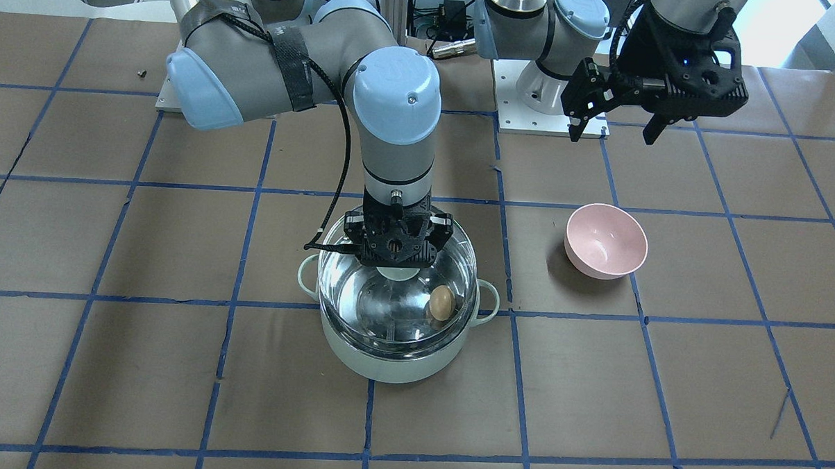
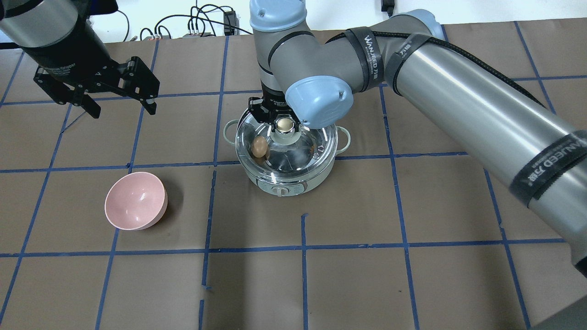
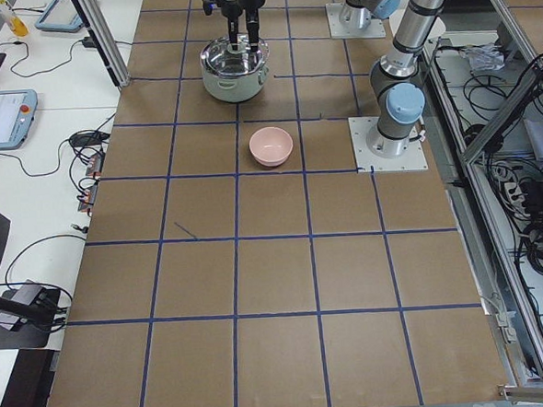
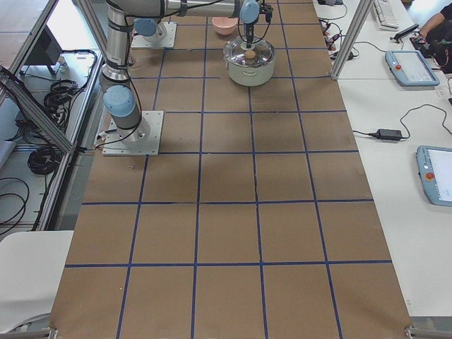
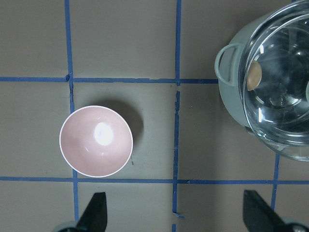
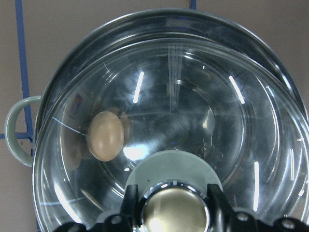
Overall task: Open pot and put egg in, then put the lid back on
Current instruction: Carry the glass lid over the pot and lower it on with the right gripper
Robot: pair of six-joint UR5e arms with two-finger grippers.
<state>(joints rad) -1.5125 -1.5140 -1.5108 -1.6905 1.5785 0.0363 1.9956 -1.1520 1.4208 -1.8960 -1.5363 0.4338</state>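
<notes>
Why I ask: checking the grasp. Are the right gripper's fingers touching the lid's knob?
Touching. In the right wrist view the right gripper has fingers pressed against both sides of the lid knob, no gap visible.

Front-facing cam sat across the table [image 1: 662, 382], looking steeply down at mid range. Overhead cam looked forward and down from the opposite side. Both shared the pot [image 1: 392, 355] and pink bowl [image 1: 605, 241]. Side cams stood far off at the two table ends, looking along its length. Left wrist cam looked straight down from height on bowl and pot. Right wrist cam sat very close over the lid [image 6: 231, 125].
</notes>
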